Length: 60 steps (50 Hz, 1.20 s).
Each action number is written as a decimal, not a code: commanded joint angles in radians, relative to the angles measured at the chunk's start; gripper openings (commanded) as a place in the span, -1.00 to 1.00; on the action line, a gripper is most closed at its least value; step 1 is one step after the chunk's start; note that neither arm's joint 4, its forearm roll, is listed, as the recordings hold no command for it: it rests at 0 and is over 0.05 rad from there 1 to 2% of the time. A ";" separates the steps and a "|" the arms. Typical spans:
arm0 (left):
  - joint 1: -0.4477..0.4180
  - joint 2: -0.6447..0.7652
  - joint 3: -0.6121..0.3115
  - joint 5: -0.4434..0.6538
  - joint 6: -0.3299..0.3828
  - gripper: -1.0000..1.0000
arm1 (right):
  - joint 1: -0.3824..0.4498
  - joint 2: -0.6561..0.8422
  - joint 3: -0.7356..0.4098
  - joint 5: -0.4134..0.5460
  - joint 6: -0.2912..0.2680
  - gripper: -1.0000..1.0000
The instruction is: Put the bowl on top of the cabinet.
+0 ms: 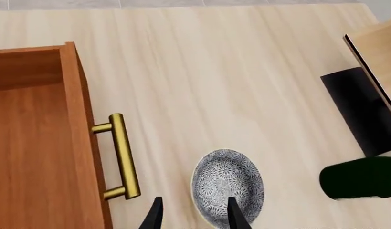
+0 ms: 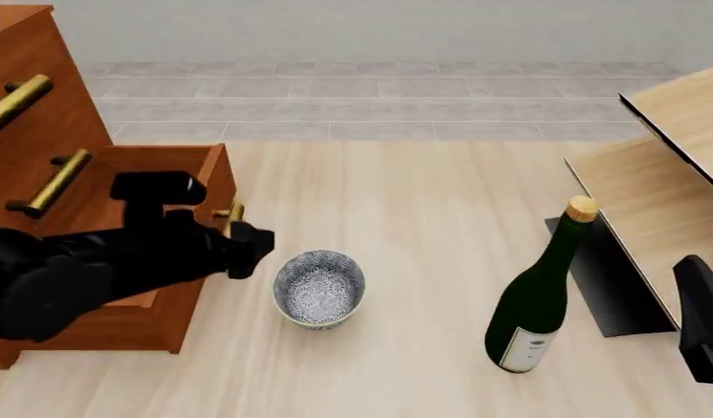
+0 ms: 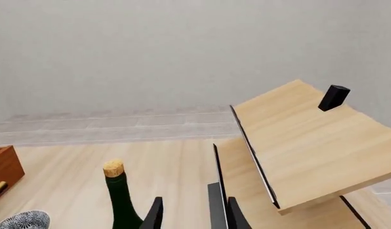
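The bowl is small and round with a blue-grey speckled pattern, and it stands upright on the pale wood table just right of the cabinet. The cabinet is reddish-brown with brass handles, and its lower drawer is pulled out. My left gripper hovers between the drawer front and the bowl. In the left wrist view the left gripper is open, with the bowl just past its fingertips and nothing held. In the right wrist view my right gripper is open and empty, far from the bowl.
A dark green bottle with a cork stands right of the bowl. A pale light-wood shelf unit with a black base fills the right side, and the right arm sits in front of it. The drawer's brass handle juts out close to my left fingers.
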 commanded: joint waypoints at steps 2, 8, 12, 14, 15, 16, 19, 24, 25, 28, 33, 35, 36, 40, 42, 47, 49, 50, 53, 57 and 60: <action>-0.019 0.053 -0.005 -0.021 -0.033 1.00 | -0.001 0.000 0.000 -0.001 0.006 1.00; -0.037 0.083 -0.003 -0.041 -0.057 1.00 | -0.002 0.000 0.003 -0.005 0.005 1.00; -0.045 0.095 -0.001 -0.054 -0.069 1.00 | -0.001 0.000 0.003 -0.006 0.005 1.00; -0.046 0.102 0.001 -0.060 -0.074 1.00 | -0.001 0.000 0.003 -0.005 0.004 1.00; -0.046 0.104 0.001 -0.062 -0.072 1.00 | -0.001 0.000 0.002 -0.005 0.005 1.00; -0.043 0.114 0.001 -0.068 -0.075 1.00 | -0.001 0.000 0.000 -0.002 0.004 1.00; -0.042 0.127 0.001 -0.076 -0.079 1.00 | -0.001 0.000 0.001 -0.004 0.004 1.00; -0.035 0.157 0.001 -0.093 -0.085 1.00 | -0.002 0.000 -0.004 0.000 0.005 1.00; -0.033 0.161 0.002 -0.097 -0.084 1.00 | -0.002 0.000 -0.005 0.000 0.005 1.00; -0.036 0.170 0.004 -0.104 -0.089 1.00 | -0.002 0.000 -0.007 0.002 0.006 1.00; -0.032 0.193 0.005 -0.117 -0.091 1.00 | -0.004 0.000 -0.002 -0.004 0.007 1.00; -0.030 0.198 0.005 -0.120 -0.092 1.00 | -0.004 0.000 0.000 -0.007 0.009 1.00; -0.032 0.201 0.005 -0.121 -0.094 1.00 | -0.004 0.000 0.001 -0.008 0.009 1.00; -0.043 0.211 0.004 -0.128 -0.102 1.00 | -0.004 0.000 0.002 -0.009 0.011 1.00; -0.046 0.224 0.003 -0.135 -0.107 1.00 | -0.004 0.000 -0.002 -0.006 0.011 1.00; -0.049 0.234 0.004 -0.142 -0.111 1.00 | -0.006 0.000 -0.001 -0.007 0.013 1.00; -0.055 0.242 0.002 -0.145 -0.115 1.00 | -0.006 0.000 -0.001 -0.007 0.014 1.00; -0.053 0.248 0.003 -0.149 -0.113 1.00 | -0.006 0.000 -0.001 -0.008 0.014 1.00; -0.058 0.256 0.005 -0.154 -0.118 1.00 | -0.006 0.000 -0.001 -0.008 0.014 1.00; -0.066 0.269 0.010 -0.164 -0.124 1.00 | -0.004 0.000 0.000 -0.009 0.014 1.00; -0.066 0.277 0.010 -0.169 -0.125 1.00 | -0.004 0.000 0.001 -0.010 0.015 1.00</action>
